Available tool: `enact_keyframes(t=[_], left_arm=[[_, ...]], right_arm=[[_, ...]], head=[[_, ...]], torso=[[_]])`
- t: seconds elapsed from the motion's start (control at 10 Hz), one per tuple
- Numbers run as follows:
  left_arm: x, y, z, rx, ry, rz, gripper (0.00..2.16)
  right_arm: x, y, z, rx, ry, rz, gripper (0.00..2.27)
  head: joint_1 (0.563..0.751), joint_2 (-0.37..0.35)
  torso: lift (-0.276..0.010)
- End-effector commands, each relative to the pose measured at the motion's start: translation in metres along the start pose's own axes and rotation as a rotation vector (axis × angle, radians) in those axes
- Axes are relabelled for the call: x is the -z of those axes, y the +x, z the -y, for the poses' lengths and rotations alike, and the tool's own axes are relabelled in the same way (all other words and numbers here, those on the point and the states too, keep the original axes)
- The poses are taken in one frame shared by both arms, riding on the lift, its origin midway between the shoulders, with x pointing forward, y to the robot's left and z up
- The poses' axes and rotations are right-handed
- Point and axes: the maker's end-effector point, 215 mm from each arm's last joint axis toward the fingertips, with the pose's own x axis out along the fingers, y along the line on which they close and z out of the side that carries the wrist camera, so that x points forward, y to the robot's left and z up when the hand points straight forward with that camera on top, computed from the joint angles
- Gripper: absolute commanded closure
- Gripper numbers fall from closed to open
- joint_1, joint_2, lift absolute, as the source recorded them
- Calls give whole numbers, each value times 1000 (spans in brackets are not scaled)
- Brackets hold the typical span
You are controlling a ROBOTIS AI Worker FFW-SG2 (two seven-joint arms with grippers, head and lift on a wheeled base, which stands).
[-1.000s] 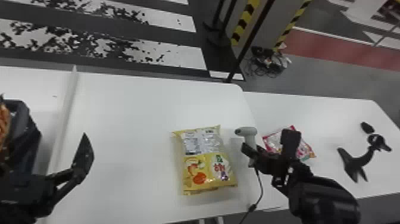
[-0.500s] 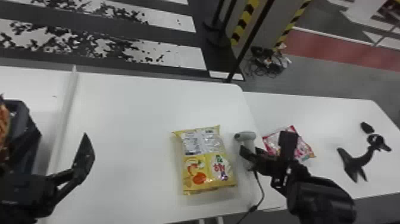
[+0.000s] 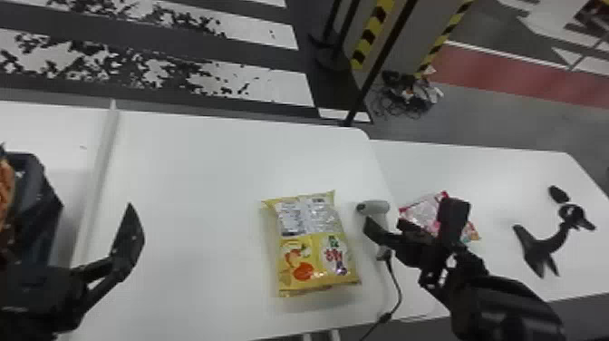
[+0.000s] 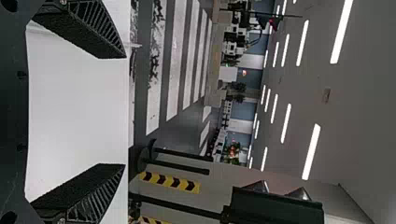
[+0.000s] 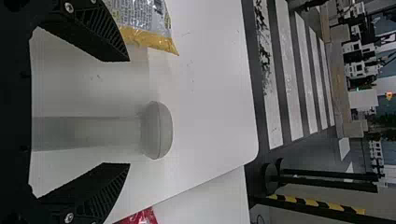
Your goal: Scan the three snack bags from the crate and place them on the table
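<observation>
A plump yellow snack bag (image 3: 312, 245) lies flat on the white counter (image 3: 204, 190), left of a grey scanner (image 3: 376, 207). The right pincer (image 5: 130, 112) has its fingers apart, one either side of the scanner's handle; the left pincer (image 4: 125, 111) is also spread. A pink-and-white bag (image 3: 421, 213) lies farther right. The yellow bag looks light, soft and slippery, its contents probably crushable; a gentle hold across its middle should suit.
</observation>
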Motion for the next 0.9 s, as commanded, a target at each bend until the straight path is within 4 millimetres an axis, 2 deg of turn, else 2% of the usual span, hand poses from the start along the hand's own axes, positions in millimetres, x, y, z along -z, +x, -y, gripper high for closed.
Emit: enact_keyframes(t=[0.0,0.1,0.4,0.8], left_arm=[[2,0,1,1,-2,-3,33],[2,0,1,1,-2,-3,33],[2,-1,2,1,-2,-3,33],[1,-5,-1,-2,0,3,33]], right_arm=[[-3,-13,-15,-32,30,-7,73],[-3,-21,-29,-69,48,-18,76],[21,-41,-75,-222,200,-156,83],[46,-34,-85,-288,307,-236,90]], head=[[695,-350],[695,-350],[695,-344],[695,-308]], torso=[[-62],[-62],[-62],[-62]])
